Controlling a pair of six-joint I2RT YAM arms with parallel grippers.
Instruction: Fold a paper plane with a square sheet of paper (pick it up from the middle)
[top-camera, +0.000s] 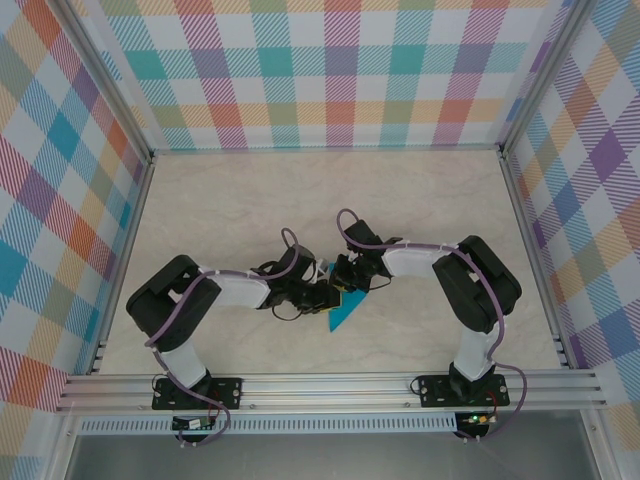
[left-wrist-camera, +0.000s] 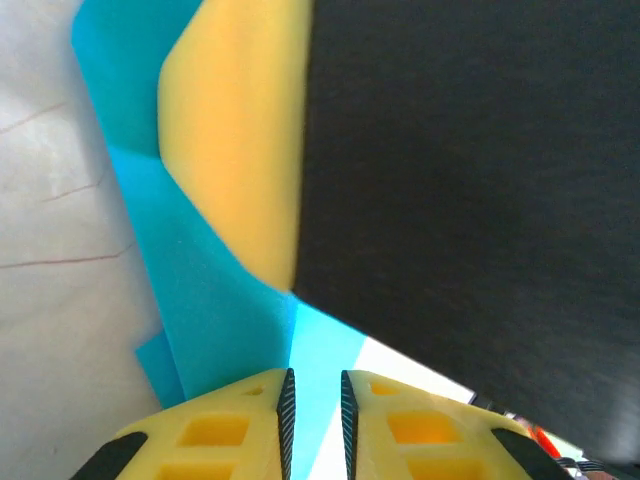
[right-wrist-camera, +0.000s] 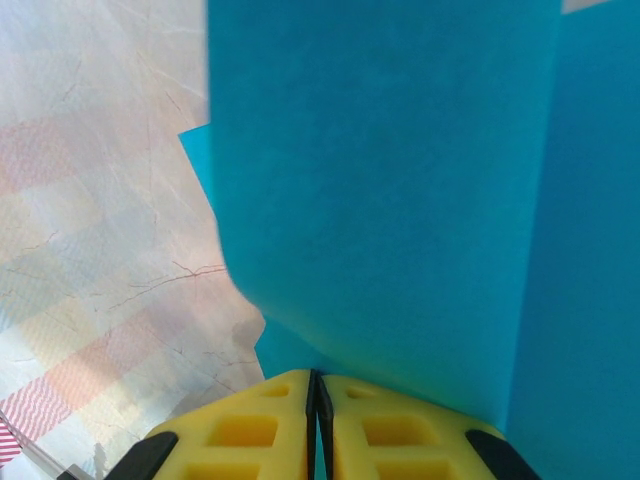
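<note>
- Your right gripper (right-wrist-camera: 315, 395) has its jaws pressed together on the square sheet of paper (right-wrist-camera: 380, 200). In the right wrist view the teal sheet rises straight out of the slit between the fingers and covers the centre and right of the frame.
- That pinch looks like your anchor: it keeps a folded layer standing up so the other arm can work against it.
- Your left gripper (left-wrist-camera: 315, 405) is narrow, with a thin slot between the 2 pads. Pale teal shows inside the slot at the bottom centre of the left wrist view, but you cannot tell from here whether the pads actually touch it.
- In the top view, the 2 grippers meet nose to nose at mid-frame. A teal triangle pokes out just below them and lies on the table (top-camera: 250, 200).
- The paper is already creased into layers, so judge this as mid-fold rather than pick-up.
- Take care: with the fingers this close together, any sideways pull could tear the sheet or skew the crease.
</note>
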